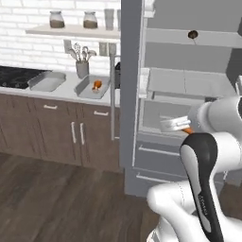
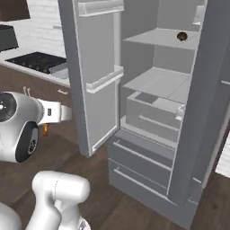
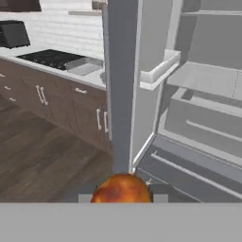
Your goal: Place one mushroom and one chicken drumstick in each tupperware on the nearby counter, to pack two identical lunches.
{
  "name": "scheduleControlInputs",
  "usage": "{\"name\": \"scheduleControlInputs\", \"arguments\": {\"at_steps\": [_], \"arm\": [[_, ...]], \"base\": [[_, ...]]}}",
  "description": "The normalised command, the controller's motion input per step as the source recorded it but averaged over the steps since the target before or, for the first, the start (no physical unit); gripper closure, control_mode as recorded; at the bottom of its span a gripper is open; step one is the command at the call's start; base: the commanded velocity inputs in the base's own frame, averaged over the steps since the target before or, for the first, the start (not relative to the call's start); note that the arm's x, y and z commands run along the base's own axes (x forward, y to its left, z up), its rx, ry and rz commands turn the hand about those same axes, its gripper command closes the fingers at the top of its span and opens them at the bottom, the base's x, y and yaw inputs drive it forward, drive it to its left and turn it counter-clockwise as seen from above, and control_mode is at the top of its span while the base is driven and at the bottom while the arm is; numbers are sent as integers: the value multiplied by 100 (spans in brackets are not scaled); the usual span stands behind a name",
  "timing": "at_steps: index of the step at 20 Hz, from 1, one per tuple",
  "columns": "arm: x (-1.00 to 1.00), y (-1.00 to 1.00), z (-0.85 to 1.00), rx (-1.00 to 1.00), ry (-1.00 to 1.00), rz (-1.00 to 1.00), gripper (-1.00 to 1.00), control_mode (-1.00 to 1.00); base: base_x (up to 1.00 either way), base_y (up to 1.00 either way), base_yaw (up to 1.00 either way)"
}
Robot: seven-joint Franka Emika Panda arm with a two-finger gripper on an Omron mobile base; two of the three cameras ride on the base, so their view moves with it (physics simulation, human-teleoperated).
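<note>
Left base view: the gripper (image 1: 185,128) hangs in front of the open fridge (image 1: 189,94), clenched on a chicken drumstick (image 1: 188,130) of which a small orange tip pokes out below the fingers; its long axis cannot be told here. Far off to the gripper's left, on the counter (image 1: 66,90), lie the two tupperware trays: the nearer tupperware (image 1: 92,88) holds a second drumstick (image 1: 97,85), its pale bone end pointing away from the wall, long axis roughly front to back; the farther tupperware (image 1: 47,81) sits just beside the stovetop (image 1: 16,76). A mushroom (image 1: 193,34) rests on a fridge shelf above the gripper. No writing can be read.

Right base view: the gripper (image 2: 46,128) is left of the fridge door (image 2: 96,76), the orange drumstick end hanging straight down beneath it. The mushroom (image 2: 182,36) sits high to its right.

Hand view: the drumstick's round, browned meaty end (image 3: 122,189) is between the fingertips (image 3: 160,190), pointing along the gripper. A tupperware (image 3: 85,67) lies ahead to the left on the counter.
</note>
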Motion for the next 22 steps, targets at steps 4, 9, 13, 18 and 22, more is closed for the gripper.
{"name": "scheduleControlInputs", "arguments": {"at_steps": [4,9,13,18,22], "arm": [[0,0,0,0,0,0,100,100],[0,0,0,0,0,0,100,100],[0,0,0,0,0,0,100,100],[0,0,0,0,0,0,100,100],[0,0,0,0,0,0,100,100]], "base": [[0,94,63],[84,55,34],[100,-62,9],[100,9,-2],[100,90,-11]]}}
